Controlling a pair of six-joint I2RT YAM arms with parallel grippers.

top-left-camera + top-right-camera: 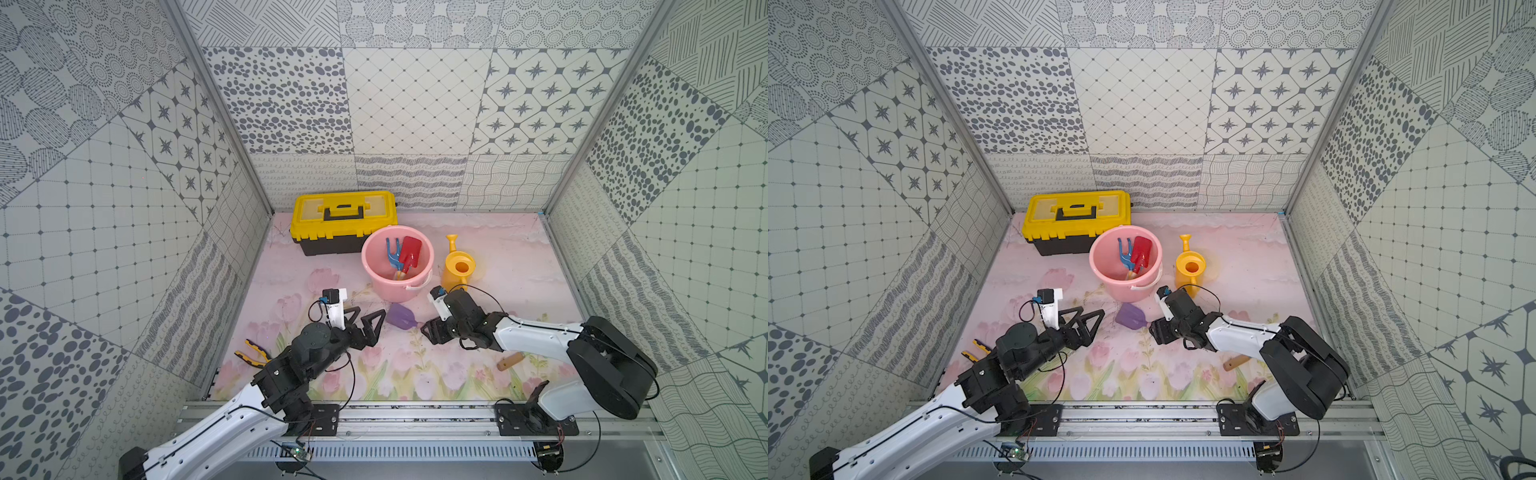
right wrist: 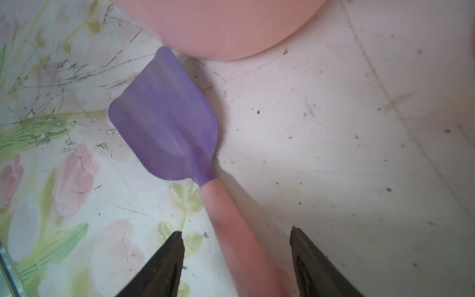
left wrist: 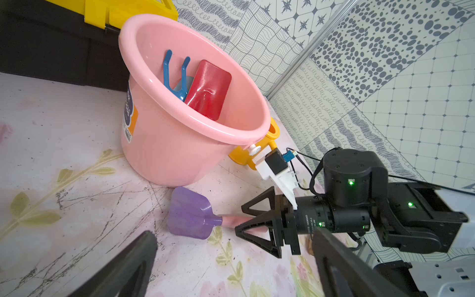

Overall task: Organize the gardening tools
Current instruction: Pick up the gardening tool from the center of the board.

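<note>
Bare mat along the right wall; pink bucket just beside the purple spade, toolbox behind.

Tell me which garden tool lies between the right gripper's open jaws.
The purple spade, pink-handled, flat on the mat; the blue rake and red spade stand in the pink bucket.

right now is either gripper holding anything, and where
Nothing held: the right gripper is open astride the pink handle of the purple spade, not clamping it; left gripper open, empty.
</note>
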